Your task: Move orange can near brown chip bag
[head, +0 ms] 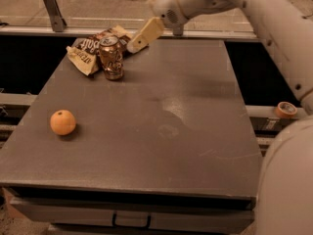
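The orange can (111,57) stands upright on the dark table (186,131) near its far left corner. It touches the front edge of the brown chip bag (90,48), which lies flat just behind and to its left. My gripper (139,37) hangs above the table's far edge, up and to the right of the can, apart from it and holding nothing.
A round orange fruit (63,122) sits at the table's left side. A metal rail and post (53,6) run behind the table. A roll of tape (286,109) lies on a ledge to the right. My arm (274,18) spans the upper right.
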Controlling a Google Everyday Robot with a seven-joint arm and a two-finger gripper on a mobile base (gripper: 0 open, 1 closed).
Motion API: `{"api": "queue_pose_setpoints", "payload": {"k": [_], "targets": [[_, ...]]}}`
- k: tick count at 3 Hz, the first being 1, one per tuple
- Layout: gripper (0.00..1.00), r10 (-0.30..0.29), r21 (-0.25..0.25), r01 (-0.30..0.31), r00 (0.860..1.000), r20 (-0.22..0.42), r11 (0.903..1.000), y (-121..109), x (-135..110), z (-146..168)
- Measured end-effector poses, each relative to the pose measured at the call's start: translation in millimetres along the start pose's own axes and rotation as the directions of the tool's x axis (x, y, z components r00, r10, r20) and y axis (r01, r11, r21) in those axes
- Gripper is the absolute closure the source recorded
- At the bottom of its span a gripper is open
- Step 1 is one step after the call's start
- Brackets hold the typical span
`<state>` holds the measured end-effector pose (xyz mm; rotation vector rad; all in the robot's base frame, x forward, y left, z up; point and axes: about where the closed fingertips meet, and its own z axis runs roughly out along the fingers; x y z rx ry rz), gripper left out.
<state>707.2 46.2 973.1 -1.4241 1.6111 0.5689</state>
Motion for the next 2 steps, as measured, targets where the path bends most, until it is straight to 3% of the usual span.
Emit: {"api": "queue_pose_setpoints", "payload": {"k": [1,2], "targets": [[0.0,-0.01,0.077,0.005,0.997,0.072,0.997,-13,-6,-100],[0.0,-0.014,0.156,-0.009,0.989,0.148,0.9877,-15,-6,-194]]}}
